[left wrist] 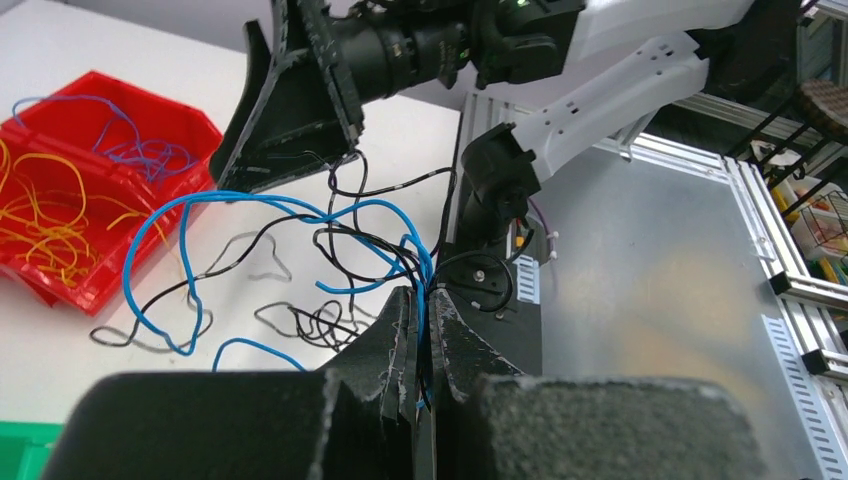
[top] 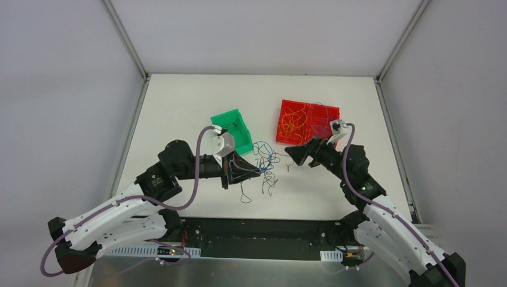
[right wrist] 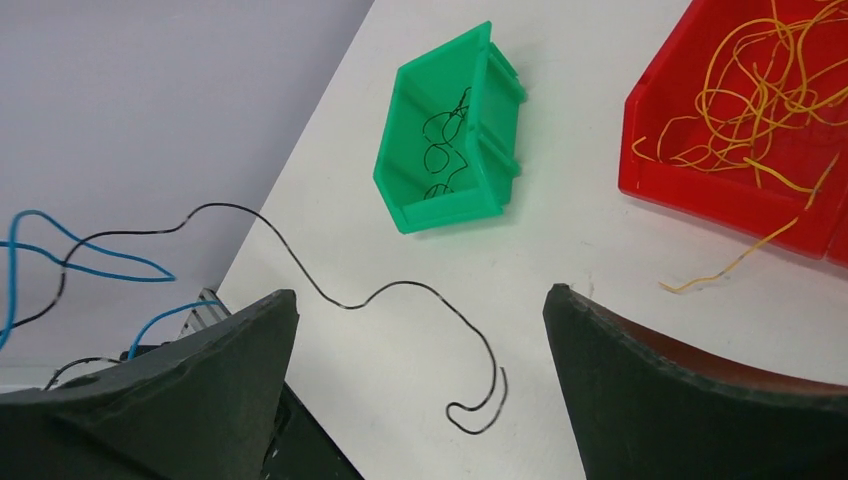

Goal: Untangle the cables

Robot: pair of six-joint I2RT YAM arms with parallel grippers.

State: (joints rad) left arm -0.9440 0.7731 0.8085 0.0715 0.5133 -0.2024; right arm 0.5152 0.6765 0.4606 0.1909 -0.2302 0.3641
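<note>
A loose tangle of blue and black cables (top: 265,162) hangs mid-table between the arms. My left gripper (top: 258,171) is shut on several blue and black strands, which run out from between its fingertips (left wrist: 427,300) in the left wrist view. My right gripper (top: 294,155) is open and empty just right of the tangle. One black strand (right wrist: 400,292) curls in the air between its spread fingers (right wrist: 240,340). Orange-yellow wires (top: 294,120) lie in the red bin (top: 281,133), and a few black wires (top: 232,125) lie in the green bin (top: 244,143).
The green bin stands behind my left gripper and the two-part red bin behind my right gripper. A blue wire (top: 320,127) lies in the red bin's right part. Black strand ends (top: 244,196) trail on the table toward the black base plate (top: 263,236).
</note>
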